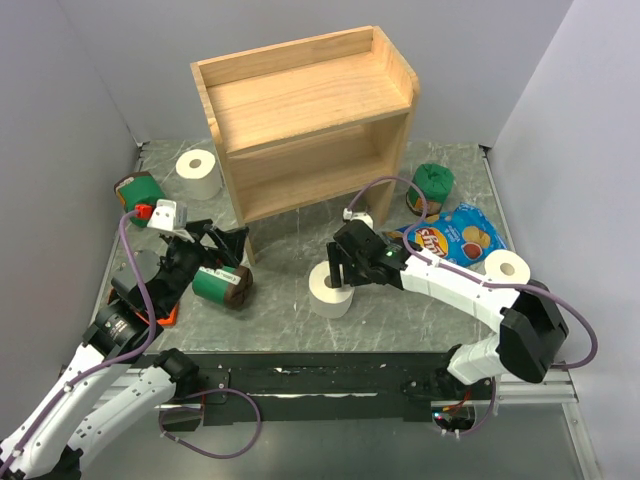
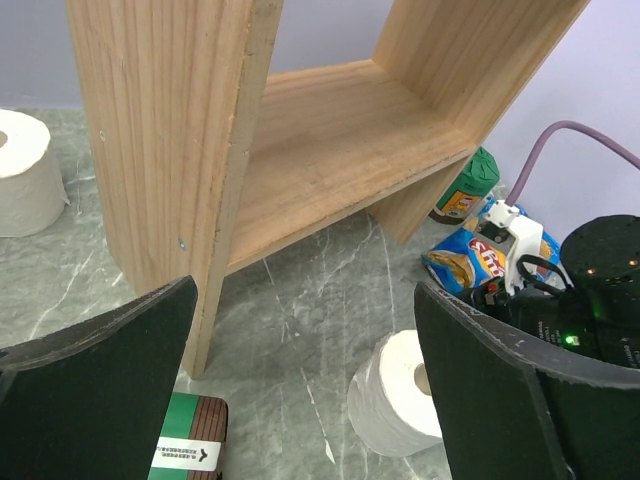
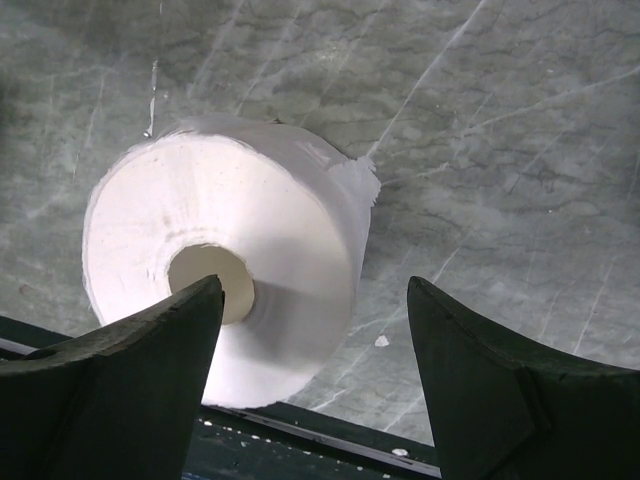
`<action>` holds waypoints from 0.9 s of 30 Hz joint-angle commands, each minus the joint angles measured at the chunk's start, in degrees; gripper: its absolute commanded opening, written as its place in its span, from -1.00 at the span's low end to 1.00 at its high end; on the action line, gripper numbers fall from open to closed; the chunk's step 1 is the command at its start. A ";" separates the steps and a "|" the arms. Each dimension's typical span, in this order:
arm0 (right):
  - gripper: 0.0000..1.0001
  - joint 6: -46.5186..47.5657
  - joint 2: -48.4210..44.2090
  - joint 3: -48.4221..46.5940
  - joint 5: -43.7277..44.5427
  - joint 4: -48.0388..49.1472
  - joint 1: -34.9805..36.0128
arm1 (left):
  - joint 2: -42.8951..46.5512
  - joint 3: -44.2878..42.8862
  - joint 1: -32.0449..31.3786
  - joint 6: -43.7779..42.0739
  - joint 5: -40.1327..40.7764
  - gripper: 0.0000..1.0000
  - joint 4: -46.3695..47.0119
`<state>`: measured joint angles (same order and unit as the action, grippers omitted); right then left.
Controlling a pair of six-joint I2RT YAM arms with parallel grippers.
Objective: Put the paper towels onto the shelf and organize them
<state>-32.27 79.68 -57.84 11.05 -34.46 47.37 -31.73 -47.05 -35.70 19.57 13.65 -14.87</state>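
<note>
The wooden two-tier shelf (image 1: pixel 300 100) stands at the back, with nothing on either tier; its lower tier fills part of the left wrist view (image 2: pixel 330 150). Three white paper towel rolls stand upright on the table: one left of the shelf (image 1: pixel 200 175), one in the middle (image 1: pixel 330 292), one at the right (image 1: pixel 507 267). My right gripper (image 1: pixel 340 268) is open just above the middle roll (image 3: pixel 220 260), its left finger over the core hole, not touching. My left gripper (image 1: pixel 215 242) is open and empty near the shelf's left leg, above a green package (image 1: pixel 222 285). The middle roll also shows in the left wrist view (image 2: pixel 400 395).
Green packages with brown ends lie at the left (image 1: pixel 140 190), under my left gripper (image 2: pixel 190 440) and right of the shelf (image 1: pixel 433 185). A blue chips bag (image 1: pixel 455 235) lies right of the shelf. Grey walls close in on both sides.
</note>
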 commanded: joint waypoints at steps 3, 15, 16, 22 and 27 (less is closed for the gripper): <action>0.55 -1.56 1.00 0.54 0.03 2.73 0.35 | -0.18 0.11 0.20 -0.68 0.15 0.93 1.52; 0.36 -2.88 3.64 -0.25 1.96 1.67 0.35 | -0.27 0.11 0.20 -0.76 0.24 0.93 1.43; 0.34 -2.80 3.64 -0.16 1.70 1.67 0.35 | -0.18 0.03 0.11 -0.76 0.24 0.93 1.43; 0.01 -3.50 1.10 -0.51 2.22 1.06 0.35 | -0.27 0.11 0.20 -0.76 0.32 0.93 1.43; -0.19 -2.10 -3.56 -4.72 3.72 -2.98 0.35 | -0.35 0.03 0.11 -0.85 0.32 0.93 1.51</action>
<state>-34.83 82.28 -57.69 11.81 -35.03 47.40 -31.75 -47.05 -35.70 19.18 13.63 -14.87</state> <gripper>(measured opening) 0.532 0.966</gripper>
